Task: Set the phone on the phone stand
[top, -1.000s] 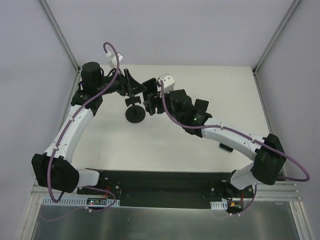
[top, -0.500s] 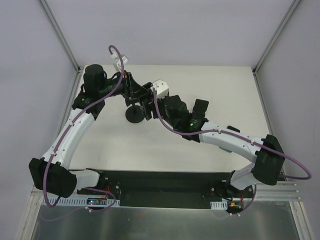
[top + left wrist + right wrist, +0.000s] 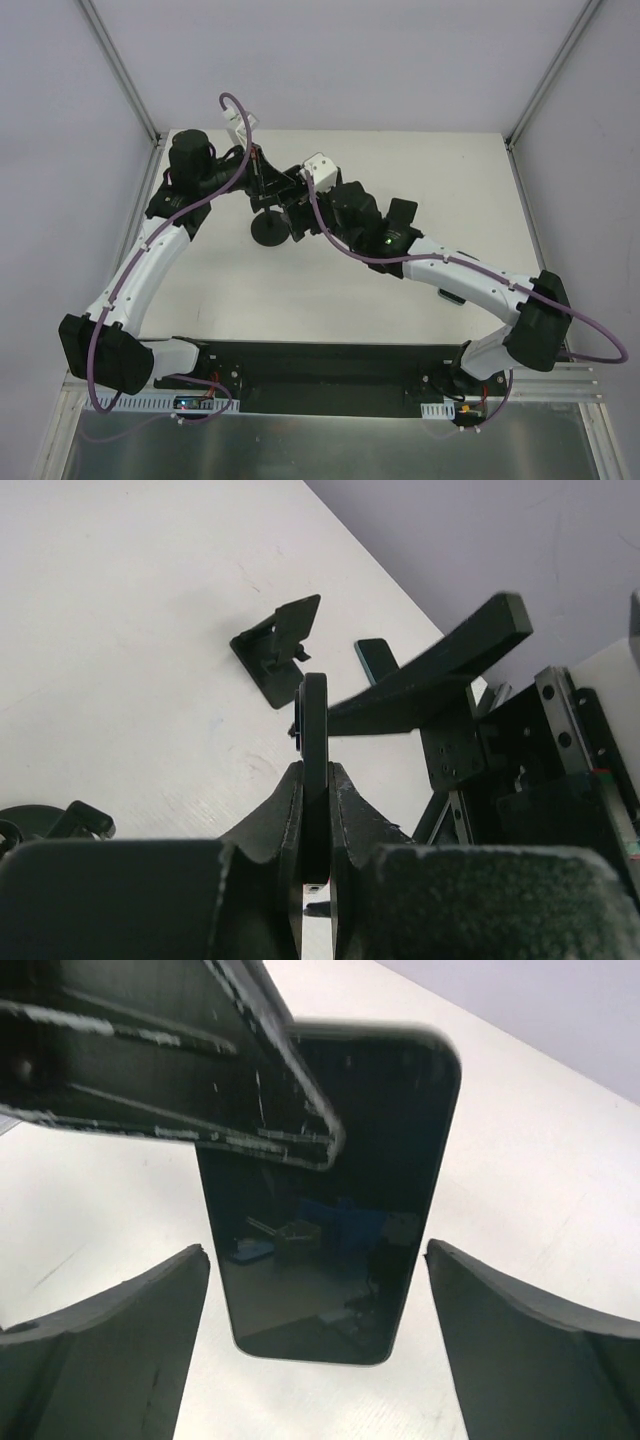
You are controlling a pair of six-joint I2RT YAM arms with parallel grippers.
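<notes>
Phone [image 3: 330,1210] is clamped in the left gripper [image 3: 315,780], up at the centre of the top view where the two arms meet, and it is not on the stand. White table [image 3: 420,180] fills the middle of that view. From the lower left corner the left arm [image 3: 150,260] bends up to the upper centre, and the right arm [image 3: 470,280] comes in from the lower right towards the same spot. In the right wrist view the phone shows its dark glass face, filling the centre of the frame, with one black finger of the left gripper crossing its upper left corner. In the left wrist view it is seen edge-on, pinched between the two fingers at bottom centre, with its top edge sticking up past them. The stand [image 3: 270,232] is on the table with its round disc base just below the grippers in the top view. The right gripper [image 3: 318,1252] has its fingers wide apart, one on each side of the phone's lower end, touching neither side. A small black clip-like piece [image 3: 275,650] lies on the table in the upper middle of the left wrist view.
</notes>
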